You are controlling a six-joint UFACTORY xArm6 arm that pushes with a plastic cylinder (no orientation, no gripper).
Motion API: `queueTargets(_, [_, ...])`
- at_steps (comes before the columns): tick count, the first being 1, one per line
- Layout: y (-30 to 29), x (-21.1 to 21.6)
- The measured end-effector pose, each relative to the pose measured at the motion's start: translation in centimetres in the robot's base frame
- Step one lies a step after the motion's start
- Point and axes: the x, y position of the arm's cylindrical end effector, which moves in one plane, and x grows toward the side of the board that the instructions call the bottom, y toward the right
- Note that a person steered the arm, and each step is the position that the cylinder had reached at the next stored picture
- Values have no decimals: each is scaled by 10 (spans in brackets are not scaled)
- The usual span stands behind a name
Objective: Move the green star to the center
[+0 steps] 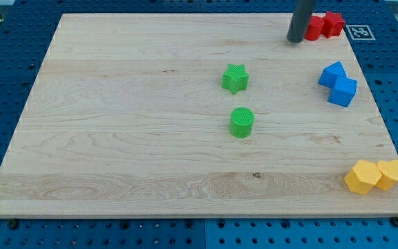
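Note:
The green star (235,78) lies on the wooden board (116,124), a little right of the middle and toward the view's top. A green cylinder (242,122) stands just below it. My tip (295,41) touches the board near the top right, well to the right of and above the star. It stands right beside the red blocks.
Two red blocks (323,25) sit at the top right corner next to my tip. Two blue blocks (338,83) lie at the right edge. Two yellow blocks (374,176) lie at the bottom right corner. A small printed marker (360,32) sits off the board's top right.

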Motion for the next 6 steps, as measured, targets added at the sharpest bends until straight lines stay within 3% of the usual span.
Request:
queueTargets(1, [-41, 0])
queueTargets(2, [-51, 30])
queueTargets(4, [-20, 110])
queueTargets(5, [-22, 123])
queueTargets(6, [-72, 119])
